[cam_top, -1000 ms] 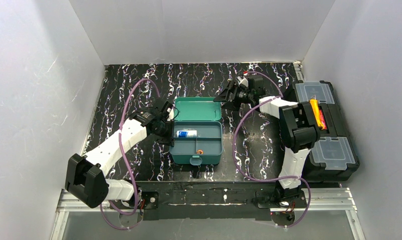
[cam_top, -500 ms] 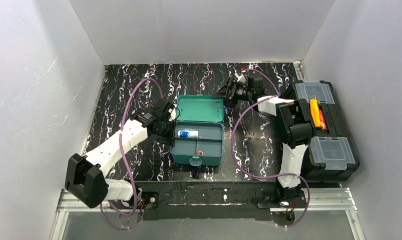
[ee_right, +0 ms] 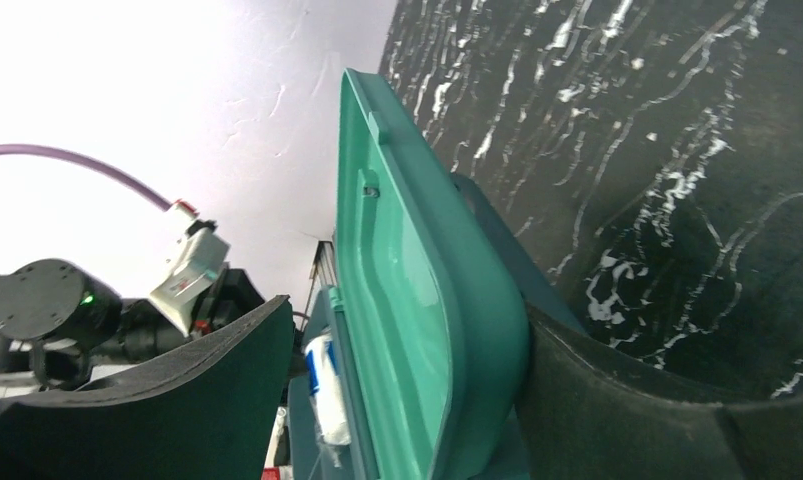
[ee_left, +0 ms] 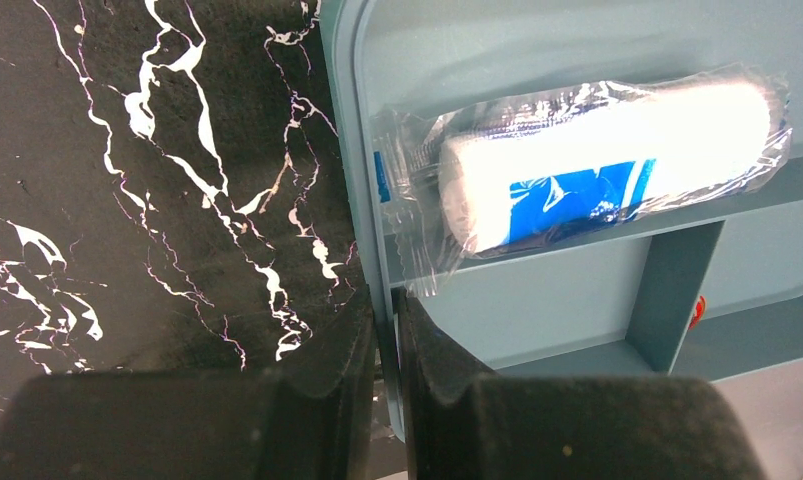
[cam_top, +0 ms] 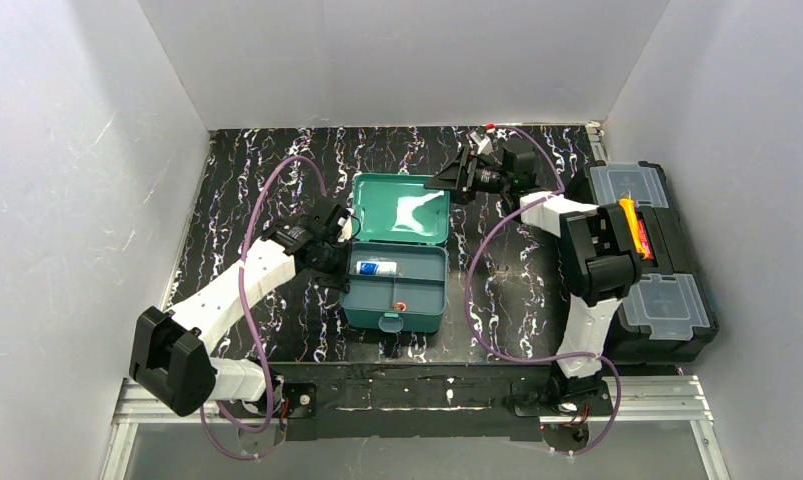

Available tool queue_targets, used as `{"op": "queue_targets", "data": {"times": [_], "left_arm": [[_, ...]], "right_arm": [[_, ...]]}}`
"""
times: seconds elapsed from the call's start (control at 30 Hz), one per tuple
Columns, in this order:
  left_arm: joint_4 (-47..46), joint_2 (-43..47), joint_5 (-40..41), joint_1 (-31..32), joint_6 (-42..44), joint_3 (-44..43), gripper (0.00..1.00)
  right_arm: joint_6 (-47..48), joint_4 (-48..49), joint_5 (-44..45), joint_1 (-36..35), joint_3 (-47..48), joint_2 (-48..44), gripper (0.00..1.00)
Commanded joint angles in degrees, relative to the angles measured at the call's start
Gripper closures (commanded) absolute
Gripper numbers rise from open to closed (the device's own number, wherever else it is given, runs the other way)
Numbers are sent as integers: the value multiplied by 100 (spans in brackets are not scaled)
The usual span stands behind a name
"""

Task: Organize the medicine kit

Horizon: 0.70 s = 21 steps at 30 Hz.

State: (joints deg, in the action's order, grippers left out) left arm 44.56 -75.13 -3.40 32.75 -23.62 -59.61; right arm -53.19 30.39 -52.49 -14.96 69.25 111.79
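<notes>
The teal medicine kit lies open mid-table, its lid tilted up at the far side. A wrapped white-and-blue bandage roll lies in the back compartment of the inner tray, and a small orange-red item in the front one. My left gripper is shut on the kit's left wall, one finger outside it. The roll lies just beyond. My right gripper stands open astride the lid's right edge. One finger touches the lid's outer face.
A larger black toolbox with clear compartment lids stands at the right edge, an orange item on it. White walls close in the black marbled table on three sides. Purple cables arc over both arms.
The lid's free edge has swung farther from the arm bases, showing more of its inner face. My right gripper moved with it toward the back wall. The left gripper has held still.
</notes>
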Motion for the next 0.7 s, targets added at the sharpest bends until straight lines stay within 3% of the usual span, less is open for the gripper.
{"op": "queue_targets", "data": {"times": [0.0,0.37,0.67], "left_arm": [[-215,-145,15,109,-30,148,100],[-498,-117,253,111,-343,-92,100],[-709,311,580,109,-511,-283,70]], "right_arm": [[-132,454,-417,-51,-58,-630,19],[187,-41,-332,-168,-282,-1396,19],[627,-630,-210,-332,-610,-2164,18]]}}
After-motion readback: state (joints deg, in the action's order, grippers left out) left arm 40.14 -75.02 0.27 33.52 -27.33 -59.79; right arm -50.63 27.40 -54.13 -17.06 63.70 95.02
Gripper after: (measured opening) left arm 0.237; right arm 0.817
